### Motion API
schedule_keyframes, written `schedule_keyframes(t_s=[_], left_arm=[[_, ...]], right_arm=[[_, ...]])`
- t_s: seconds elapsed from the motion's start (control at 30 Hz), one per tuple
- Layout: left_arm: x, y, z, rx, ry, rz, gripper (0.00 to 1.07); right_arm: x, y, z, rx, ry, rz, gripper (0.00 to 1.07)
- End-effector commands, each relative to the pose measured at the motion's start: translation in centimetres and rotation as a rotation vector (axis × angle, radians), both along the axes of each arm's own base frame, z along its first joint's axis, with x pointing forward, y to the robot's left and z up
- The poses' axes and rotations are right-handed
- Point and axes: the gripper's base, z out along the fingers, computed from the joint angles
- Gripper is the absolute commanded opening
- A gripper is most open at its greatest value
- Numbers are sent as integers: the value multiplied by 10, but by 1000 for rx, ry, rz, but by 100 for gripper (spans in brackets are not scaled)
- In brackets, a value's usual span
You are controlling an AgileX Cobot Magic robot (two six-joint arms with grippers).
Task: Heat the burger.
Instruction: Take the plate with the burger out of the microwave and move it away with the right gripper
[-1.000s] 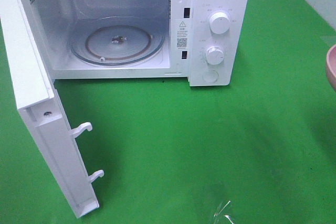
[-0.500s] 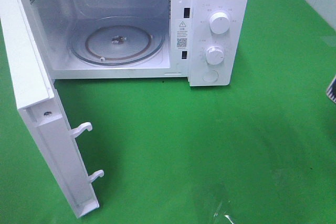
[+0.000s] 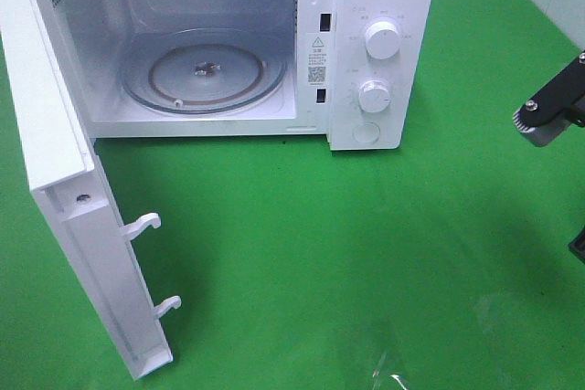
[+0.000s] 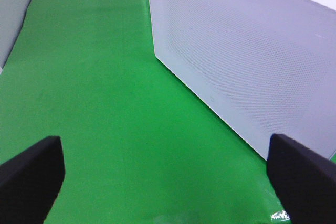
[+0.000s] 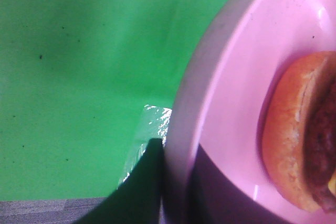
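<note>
From high up, the microwave [image 3: 219,47] has its door [image 3: 73,207] swung wide, likely so food can go in. The right arm [image 3: 553,107] peeks in at three o'clock, cut off; no burger shows here.

The left gripper [image 4: 163,182] hangs wide open, holding nothing, beside the door.

The right gripper itself is hidden, but it seems pinched on the pink plate [image 5: 220,108]. The burger [image 5: 299,129] sits on it, partly cut off.

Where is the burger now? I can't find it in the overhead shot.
Only the right wrist view shows the burger: it sits on the pink plate, above the green cloth.
</note>
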Motion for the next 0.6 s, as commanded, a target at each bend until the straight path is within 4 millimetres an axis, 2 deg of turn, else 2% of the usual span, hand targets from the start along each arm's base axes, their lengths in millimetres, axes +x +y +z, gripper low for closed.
schedule_keyframes(t_s=[0.03,0.23,0.5,0.6], left_arm=[[-3,0,-1,-5,-20,5,103],[-3,0,-1,-5,-20,5,103],[-3,0,-1,-5,-20,5,103],[-3,0,-1,-5,-20,5,103]], right_arm=[[5,-4,6,-67,-46,-16,0],[5,-4,4,6,-131,-150,0],[6,-3,3,18,-132,-153,0],[9,0,-5,-5,-106,-158,0]])
